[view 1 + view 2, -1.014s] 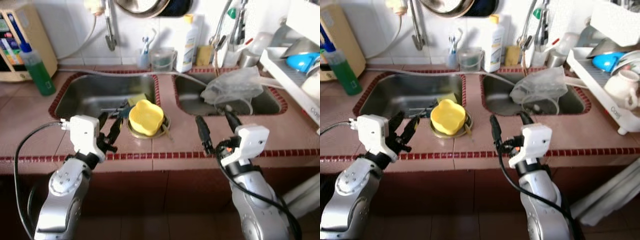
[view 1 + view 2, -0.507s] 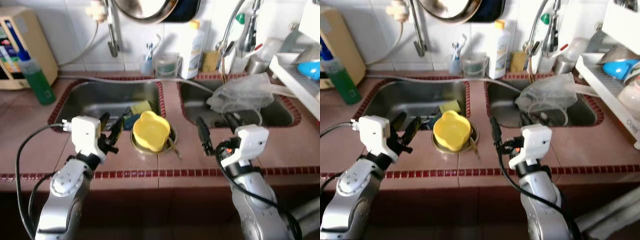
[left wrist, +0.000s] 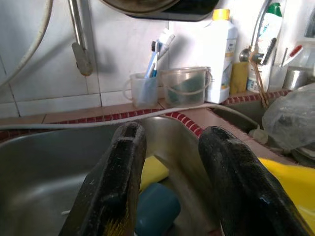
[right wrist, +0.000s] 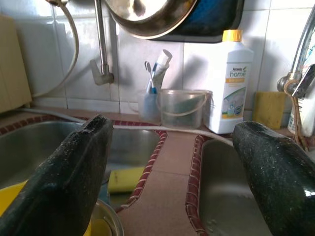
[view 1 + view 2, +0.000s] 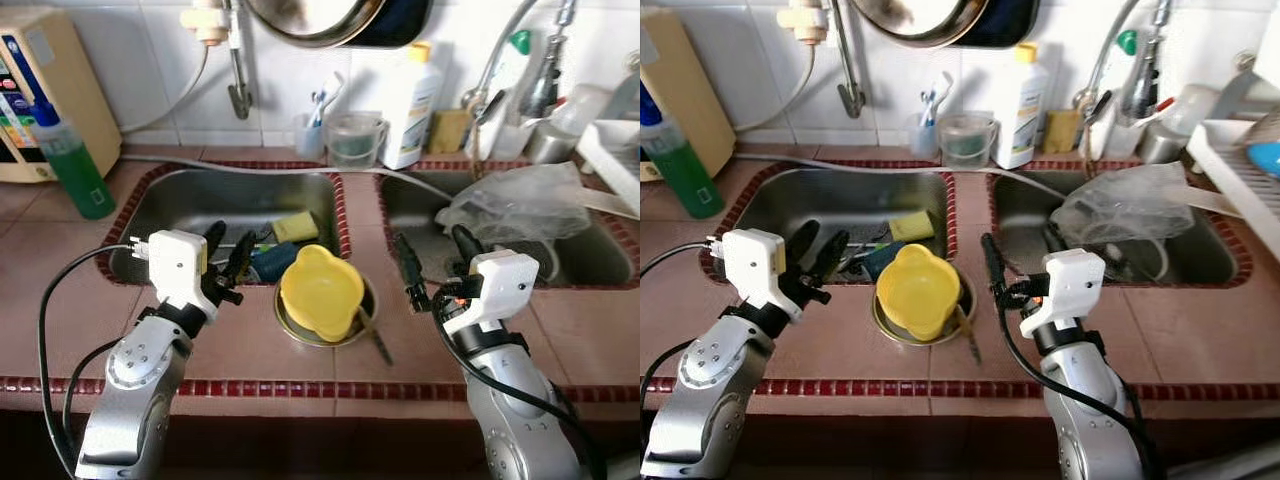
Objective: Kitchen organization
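Nearest, at seven o'clock, the left gripper (image 5: 227, 262) hovers over the left sink's (image 5: 180, 200) front edge, fingers parted and empty. At five o'clock the right gripper (image 5: 432, 262) hangs spread wide, also empty. Between them a yellow bowl (image 5: 320, 292) sits tilted inside a metal bowl (image 5: 300, 330) on the tiled counter (image 5: 250, 350). Inside the left sink lie a yellow sponge (image 5: 297, 226) and a dark blue piece (image 5: 270, 262). The right sink (image 5: 410, 205) holds a crumpled clear plastic bag (image 5: 520, 203). At twelve o'clock, by the wall, a cup with toothbrushes (image 5: 312, 128), a clear tub (image 5: 355, 139) and a white bottle (image 5: 413, 95).
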Motion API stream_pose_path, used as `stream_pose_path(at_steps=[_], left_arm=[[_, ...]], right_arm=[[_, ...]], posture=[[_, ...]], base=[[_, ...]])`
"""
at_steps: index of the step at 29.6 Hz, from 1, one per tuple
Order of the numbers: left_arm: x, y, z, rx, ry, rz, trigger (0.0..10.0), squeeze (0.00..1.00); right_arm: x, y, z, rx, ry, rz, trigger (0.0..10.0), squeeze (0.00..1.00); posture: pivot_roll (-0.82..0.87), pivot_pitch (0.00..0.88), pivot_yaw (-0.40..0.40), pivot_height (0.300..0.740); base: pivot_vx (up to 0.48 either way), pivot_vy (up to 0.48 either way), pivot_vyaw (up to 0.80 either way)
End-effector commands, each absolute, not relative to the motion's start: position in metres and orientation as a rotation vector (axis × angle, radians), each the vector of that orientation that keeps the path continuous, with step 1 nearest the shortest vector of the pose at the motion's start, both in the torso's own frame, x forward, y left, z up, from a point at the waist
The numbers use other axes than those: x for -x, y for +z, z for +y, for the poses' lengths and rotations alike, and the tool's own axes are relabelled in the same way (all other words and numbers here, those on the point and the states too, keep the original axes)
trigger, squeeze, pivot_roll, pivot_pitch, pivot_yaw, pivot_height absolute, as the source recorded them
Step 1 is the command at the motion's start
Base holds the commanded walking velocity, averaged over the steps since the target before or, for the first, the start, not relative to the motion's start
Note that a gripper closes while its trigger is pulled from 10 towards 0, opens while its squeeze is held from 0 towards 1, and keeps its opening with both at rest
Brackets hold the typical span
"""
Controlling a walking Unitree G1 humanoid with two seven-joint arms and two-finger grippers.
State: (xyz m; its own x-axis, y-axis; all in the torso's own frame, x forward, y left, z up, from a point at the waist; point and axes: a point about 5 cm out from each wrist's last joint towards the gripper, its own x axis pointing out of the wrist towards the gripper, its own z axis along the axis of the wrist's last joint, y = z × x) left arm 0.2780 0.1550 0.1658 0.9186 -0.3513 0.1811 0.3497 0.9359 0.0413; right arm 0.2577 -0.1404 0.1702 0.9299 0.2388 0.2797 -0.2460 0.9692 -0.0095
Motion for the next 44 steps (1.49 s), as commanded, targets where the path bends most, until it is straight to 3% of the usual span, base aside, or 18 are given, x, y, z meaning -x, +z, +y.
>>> stream_pose_path(at_steps=[1,22,42,43,44], left_arm=[[-0.277,0.169,0.153,-0.043,-0.384,-0.207,10.0,0.0],[-0.251,0.172,0.114,-0.127,-0.717,-0.215,10.0,0.0],[-0.238,0.17,0.108,-0.105,-0.829,-0.17,10.0,0.0],[-0.238,0.17,0.109,-0.112,-0.825,-0.173,10.0,0.78],[-0.238,0.17,0.109,-0.118,-0.82,-0.175,10.0,0.99]], right_arm=[[-0.259,0.17,-0.144,-0.019,0.244,-0.272,10.0,0.0],[-0.297,0.168,-0.181,0.063,0.258,-0.214,10.0,0.0],[-0.319,0.164,-0.139,0.013,0.55,-0.194,10.0,0.0],[-0.319,0.164,-0.138,0.007,0.555,-0.192,10.0,0.0],[-0.319,0.163,-0.137,0.001,0.565,-0.19,10.0,0.0]], posture=[[-0.06,0.079,0.018,0.74],[-0.03,0.081,0.014,0.74],[0.0,0.106,0.0,0.74],[0.0,0.106,0.0,0.74],[0.0,0.107,-0.001,0.74]], base=[[0.0,0.0,0.0],[0.0,0.0,0.0],[0.0,0.0,0.0],[0.0,0.0,0.0],[0.0,0.0,0.0]])
